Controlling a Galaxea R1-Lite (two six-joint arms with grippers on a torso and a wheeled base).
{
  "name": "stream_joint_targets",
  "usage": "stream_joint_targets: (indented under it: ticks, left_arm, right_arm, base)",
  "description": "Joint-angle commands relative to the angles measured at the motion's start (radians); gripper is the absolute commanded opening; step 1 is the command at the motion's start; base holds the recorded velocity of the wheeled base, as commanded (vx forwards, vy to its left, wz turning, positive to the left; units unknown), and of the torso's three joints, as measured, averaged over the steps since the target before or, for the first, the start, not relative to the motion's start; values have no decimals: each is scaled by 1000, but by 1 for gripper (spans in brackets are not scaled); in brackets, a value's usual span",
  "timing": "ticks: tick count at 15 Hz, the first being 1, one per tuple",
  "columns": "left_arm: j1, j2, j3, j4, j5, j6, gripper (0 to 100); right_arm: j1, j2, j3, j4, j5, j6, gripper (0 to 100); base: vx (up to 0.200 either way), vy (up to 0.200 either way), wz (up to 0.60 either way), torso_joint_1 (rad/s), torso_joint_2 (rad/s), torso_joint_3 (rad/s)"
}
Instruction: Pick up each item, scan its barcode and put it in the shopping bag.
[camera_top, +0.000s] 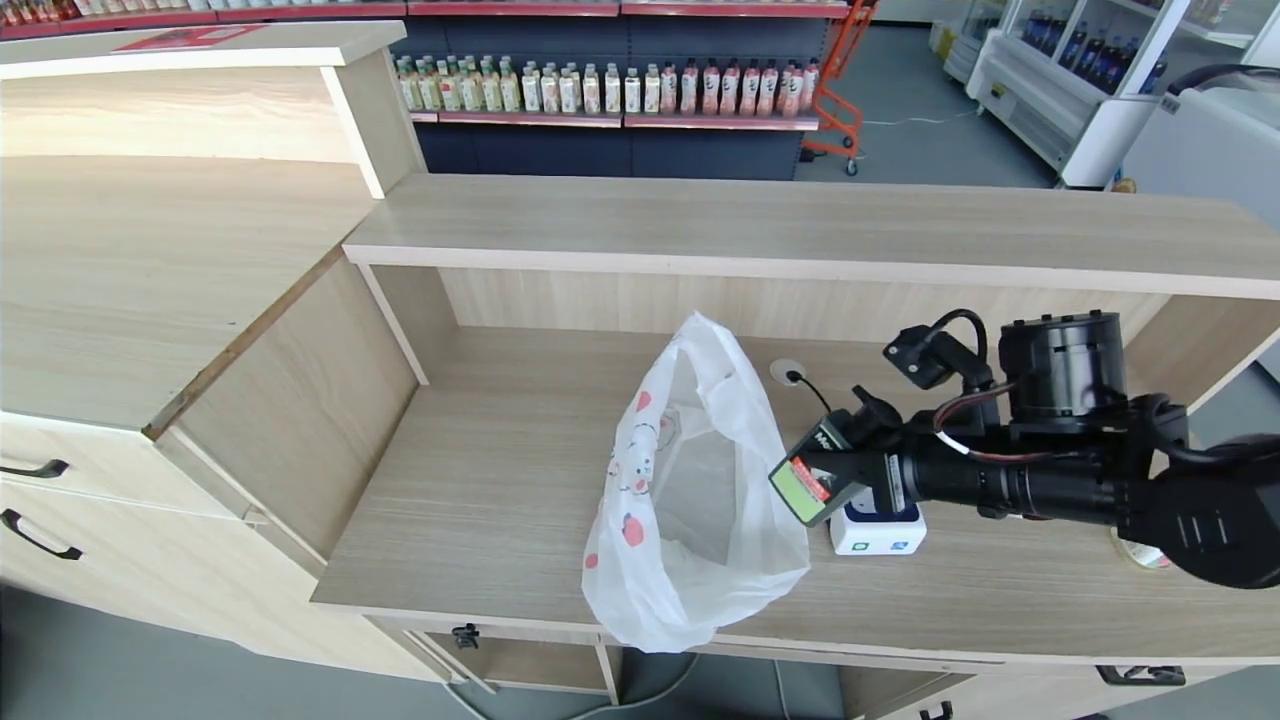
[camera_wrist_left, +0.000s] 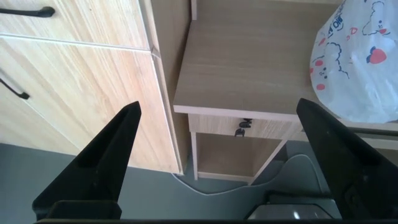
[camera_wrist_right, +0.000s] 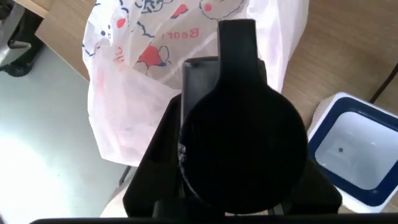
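A white plastic shopping bag (camera_top: 690, 500) with red and blue cartoon prints stands open on the wooden counter (camera_top: 480, 500). My right gripper (camera_top: 835, 465) is shut on a dark item with a green and red label (camera_top: 805, 487), held at the bag's right rim, just above the white scanner box with a blue top (camera_top: 878, 532). From the right wrist, the dark item (camera_wrist_right: 242, 143) hides part of the bag (camera_wrist_right: 155, 74), with the scanner (camera_wrist_right: 351, 149) beside it. My left gripper (camera_wrist_left: 217, 168) hangs open and empty, higher than the counter's front left corner, the bag (camera_wrist_left: 357, 62) off to one side.
A raised ledge (camera_top: 800, 220) runs along the back of the counter. A cable grommet (camera_top: 788, 372) sits behind the bag. A small round object (camera_top: 1140, 552) lies partly hidden under my right arm. Drawers with black handles (camera_top: 40, 470) stand to the left.
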Motion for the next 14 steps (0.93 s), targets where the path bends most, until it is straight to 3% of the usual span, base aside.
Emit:
stream_joint_targets:
  ticks: [1, 6, 14]
  left_arm:
    - [0, 0, 0, 0, 1, 0, 100]
    - [0, 0, 0, 0, 1, 0, 100]
    - [0, 0, 0, 0, 1, 0, 100]
  right_arm:
    - [66, 216, -64, -146, -32, -4, 0]
    - [113, 342, -72, -212, -30, -127, 0]
    - [146, 507, -202, -261, -34, -310, 0]
  base:
    - [0, 0, 0, 0, 0, 0]
    - [0, 0, 0, 0, 0, 0]
    - [0, 0, 0, 0, 0, 0]
